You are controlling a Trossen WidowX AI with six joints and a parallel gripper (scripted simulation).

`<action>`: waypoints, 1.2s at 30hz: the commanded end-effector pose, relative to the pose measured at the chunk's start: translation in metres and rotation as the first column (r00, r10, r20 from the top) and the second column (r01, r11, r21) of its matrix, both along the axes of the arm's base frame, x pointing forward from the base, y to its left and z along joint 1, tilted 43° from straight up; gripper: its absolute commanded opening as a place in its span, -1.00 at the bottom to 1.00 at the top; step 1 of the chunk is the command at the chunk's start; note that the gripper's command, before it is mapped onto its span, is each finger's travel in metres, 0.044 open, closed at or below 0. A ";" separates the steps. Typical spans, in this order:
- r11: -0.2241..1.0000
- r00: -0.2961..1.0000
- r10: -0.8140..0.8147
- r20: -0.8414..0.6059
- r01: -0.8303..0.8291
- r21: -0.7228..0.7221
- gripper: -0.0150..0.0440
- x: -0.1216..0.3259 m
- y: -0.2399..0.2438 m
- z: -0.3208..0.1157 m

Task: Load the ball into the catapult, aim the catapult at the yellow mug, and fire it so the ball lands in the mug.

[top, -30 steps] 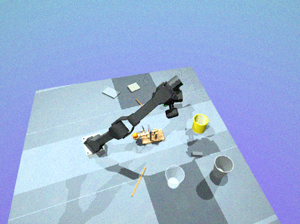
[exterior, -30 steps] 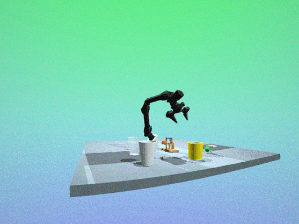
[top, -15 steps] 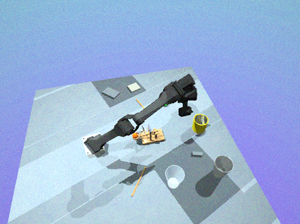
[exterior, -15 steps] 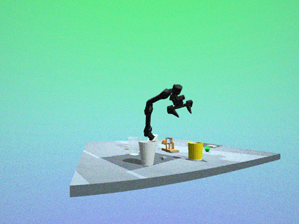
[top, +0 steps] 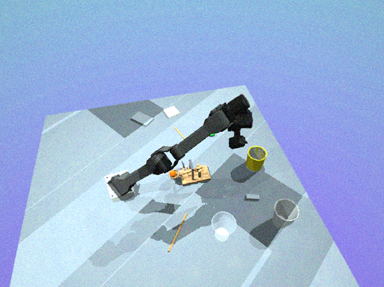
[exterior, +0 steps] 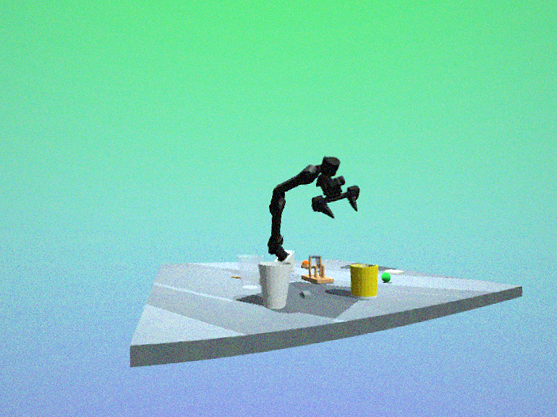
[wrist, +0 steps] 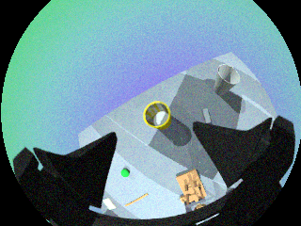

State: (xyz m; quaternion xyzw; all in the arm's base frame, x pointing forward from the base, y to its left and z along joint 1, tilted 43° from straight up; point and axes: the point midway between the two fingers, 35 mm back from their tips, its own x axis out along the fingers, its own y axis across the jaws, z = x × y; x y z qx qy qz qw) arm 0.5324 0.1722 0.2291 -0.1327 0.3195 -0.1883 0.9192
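The orange ball (top: pixel 172 174) (exterior: pixel 304 264) rests in the cup at the arm end of the wooden catapult (top: pixel 195 180) (exterior: pixel 323 279) (wrist: pixel 190 181). The ball cannot be made out in the wrist view, where my gripper's body cuts off the catapult's cup end. The yellow mug (top: pixel 255 163) (exterior: pixel 364 280) (wrist: pixel 157 103) stands upright beyond the catapult's other end, off to one side. My gripper (top: pixel 240 143) (exterior: pixel 345 214) (wrist: pixel 155 131) is open and empty, high above the table near the mug, touching neither mug nor catapult.
A green ball (top: pixel 211 134) (exterior: pixel 386 277) (wrist: pixel 125 172) lies to the left of the mug in the wrist view. A grey cup (top: pixel 285 213) (exterior: pixel 275 285) (wrist: pixel 227 80), a clear cup (top: pixel 223 223), a small grey block (top: pixel 252 197) (exterior: pixel 305 294) (wrist: pixel 206 116) and a wooden stick (top: pixel 177 232) are on the other side.
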 end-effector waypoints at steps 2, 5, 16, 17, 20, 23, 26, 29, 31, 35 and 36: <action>1.000 1.000 -0.001 0.004 0.001 -0.004 0.73 0.000 0.000 0.001; 1.000 1.000 -0.001 0.004 0.001 -0.004 0.47 0.000 0.000 0.001; 1.000 1.000 -0.001 0.004 0.001 -0.004 -0.49 0.000 0.000 0.001; 1.000 1.000 -0.001 0.004 0.001 -0.004 -0.49 0.000 0.000 0.001; 1.000 1.000 -0.001 0.004 0.001 -0.004 -0.49 0.000 0.000 0.001; 1.000 1.000 -0.001 0.004 0.001 -0.004 -0.49 0.000 0.000 0.001; 1.000 1.000 0.001 0.000 -0.001 -0.007 -0.49 0.000 0.000 0.000; 0.998 0.998 0.026 -0.053 -0.029 -0.054 -0.49 -0.006 0.003 -0.011; 0.994 0.994 0.046 -0.099 -0.055 -0.093 -0.49 -0.011 0.005 -0.020; 0.980 0.978 0.081 -0.194 -0.114 -0.166 -0.49 -0.023 0.009 -0.039; 0.974 0.972 0.088 -0.218 -0.130 -0.184 -0.49 -0.026 0.010 -0.043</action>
